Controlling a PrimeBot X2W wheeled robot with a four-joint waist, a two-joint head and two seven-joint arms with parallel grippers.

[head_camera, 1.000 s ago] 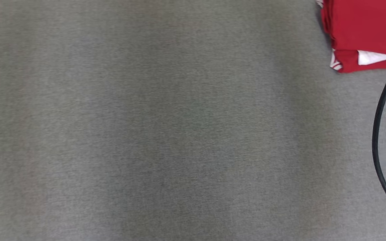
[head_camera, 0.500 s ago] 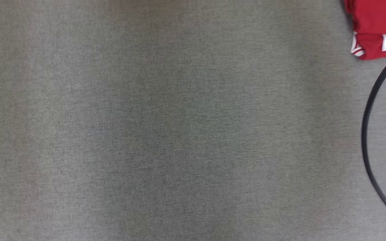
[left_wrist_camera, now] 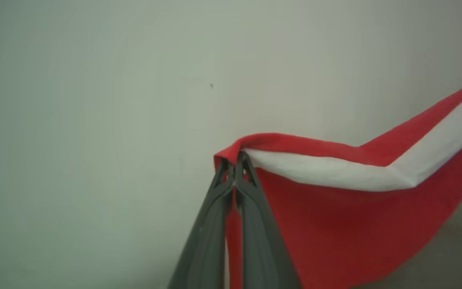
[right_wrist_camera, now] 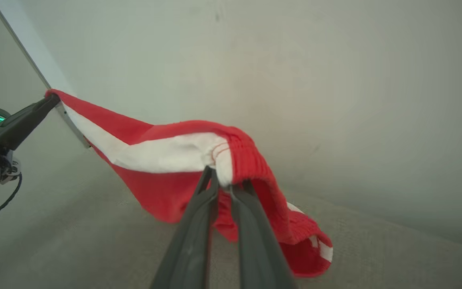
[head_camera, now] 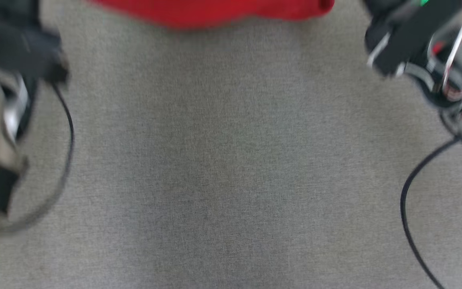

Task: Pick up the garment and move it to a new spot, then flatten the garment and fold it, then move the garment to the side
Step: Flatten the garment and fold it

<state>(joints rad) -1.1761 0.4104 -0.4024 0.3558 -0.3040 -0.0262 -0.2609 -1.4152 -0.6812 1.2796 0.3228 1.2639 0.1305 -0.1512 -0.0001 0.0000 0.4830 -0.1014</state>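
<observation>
While the left gripper (left_wrist_camera: 235, 162) is pinched tight on one red corner of the garment (left_wrist_camera: 335, 216), the right gripper (right_wrist_camera: 222, 180) is clamped on its ribbed edge beside the white band (right_wrist_camera: 167, 154). Between the two, the garment hangs stretched above the grey surface (head_camera: 231, 168), before a pale wall (left_wrist_camera: 94, 100); whether its drooping lower end touches that surface I cannot tell.

The red garment (right_wrist_camera: 163, 192) with a white band hangs stretched sideways, ribbed cuff (right_wrist_camera: 251, 164) drooping toward the grey surface (right_wrist_camera: 375, 249).
</observation>
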